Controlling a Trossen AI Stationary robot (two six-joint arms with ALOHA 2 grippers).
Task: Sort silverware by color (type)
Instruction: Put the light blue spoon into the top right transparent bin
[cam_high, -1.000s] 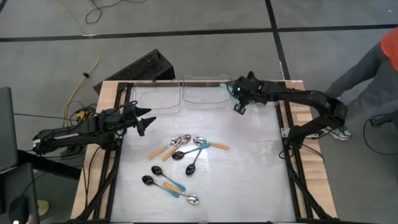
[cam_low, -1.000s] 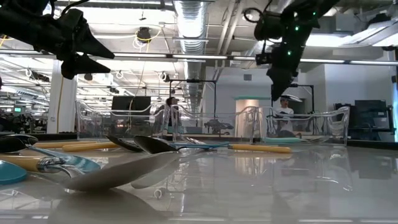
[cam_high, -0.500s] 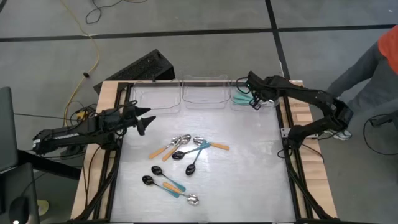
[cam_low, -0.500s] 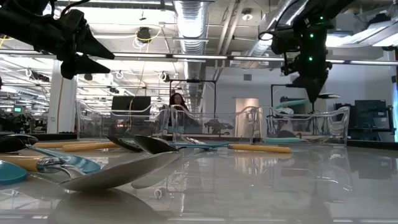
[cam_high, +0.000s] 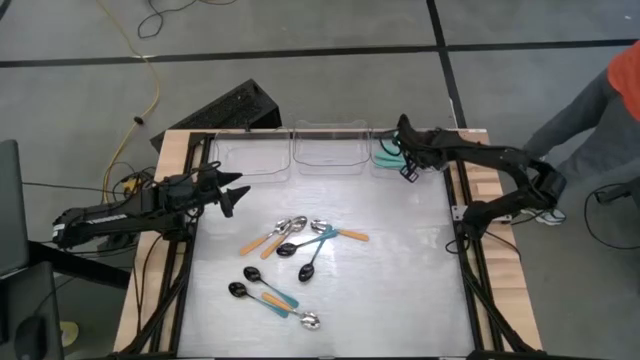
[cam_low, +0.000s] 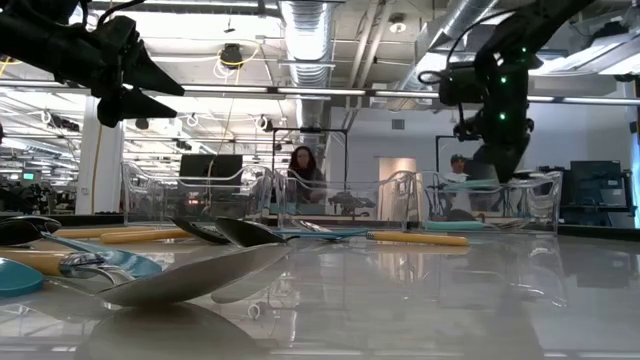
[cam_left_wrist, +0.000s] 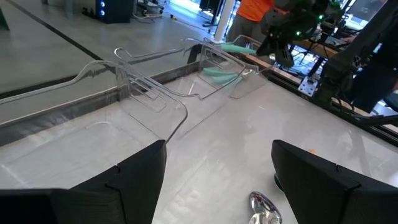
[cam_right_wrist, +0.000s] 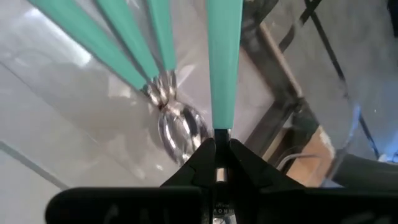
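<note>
My right gripper (cam_high: 406, 170) hovers over the far-right clear bin (cam_high: 386, 146), shut on a teal-handled spoon (cam_right_wrist: 222, 62). In the low view it (cam_low: 500, 150) dips to that bin's rim (cam_low: 548, 180). Three more teal-handled spoons (cam_right_wrist: 130, 50) lie flat on the bin's floor beneath it. The remaining spoons, with orange, blue and teal handles, lie flat in a heap mid-table (cam_high: 300, 240) and in a smaller group nearer the front (cam_high: 270, 295). My left gripper (cam_high: 236, 194) waits open above the table's left side. My right gripper pinches the teal-handled spoon between its two fingers (cam_right_wrist: 204, 157) at the neck (cam_right_wrist: 219, 133), where the teal handle ends. The handle sticks out sideways, across the fingers. The spoon is lifted clear above the spoons in the bin; its bowl is hidden between the fingers.
Three clear bins line the far edge: left (cam_high: 245, 155), middle (cam_high: 325, 150) and right. A wooden frame with black rails (cam_high: 462, 215) borders the table. A person in orange stands past the right edge (cam_high: 600, 110); another person shows beyond the bins (cam_low: 305, 165).
My right gripper carried the teal-handled spoon from just past the middle bin toward the table's right, over the right bin, then came down toward that bin's rim. It stayed shut on the spoon. The left arm kept still.
</note>
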